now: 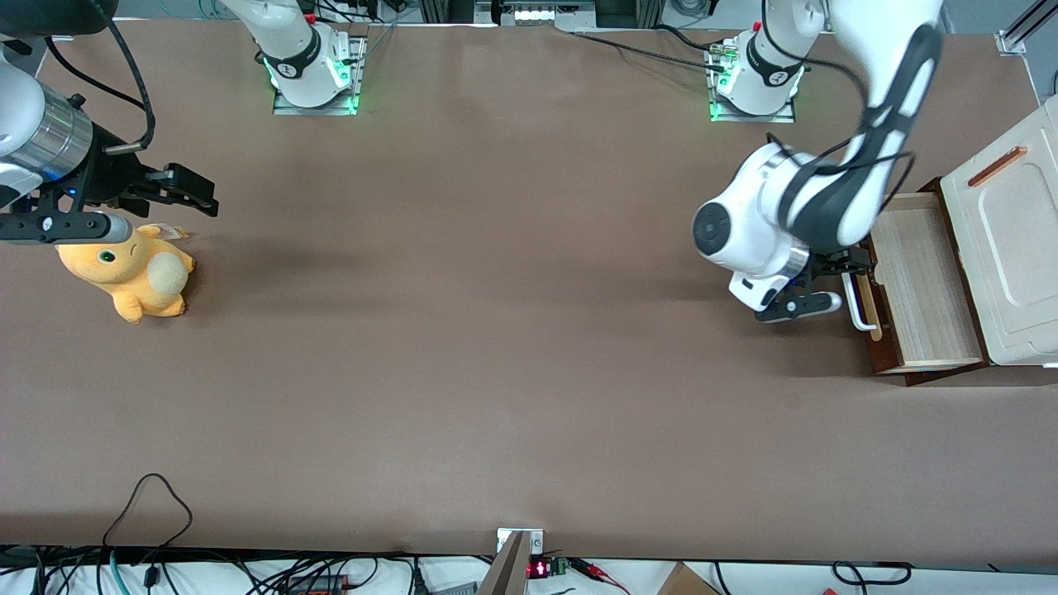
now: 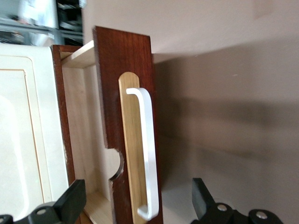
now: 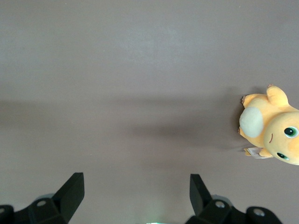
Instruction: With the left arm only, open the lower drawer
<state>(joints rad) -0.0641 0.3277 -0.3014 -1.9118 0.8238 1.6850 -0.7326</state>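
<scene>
The lower drawer (image 1: 922, 281) stands pulled out of the cabinet at the working arm's end of the table, its pale wood inside showing. Its dark brown front (image 2: 122, 70) carries a white bar handle (image 1: 857, 304) on a light tan strip. The left arm (image 1: 826, 207) reaches down in front of the drawer. Its black gripper (image 1: 826, 285) is open, just in front of the handle (image 2: 148, 154). In the left wrist view the gripper (image 2: 138, 186) has one finger (image 2: 70, 200) on the drawer's inner side and the other (image 2: 203, 200) over the table, holding nothing.
A cream-white cabinet top panel (image 1: 1008, 248) with a small copper-coloured bar (image 1: 996, 165) sits above the drawer. An orange plush toy (image 1: 132, 268) lies toward the parked arm's end of the table. Brown tabletop (image 1: 496, 330) spreads between them.
</scene>
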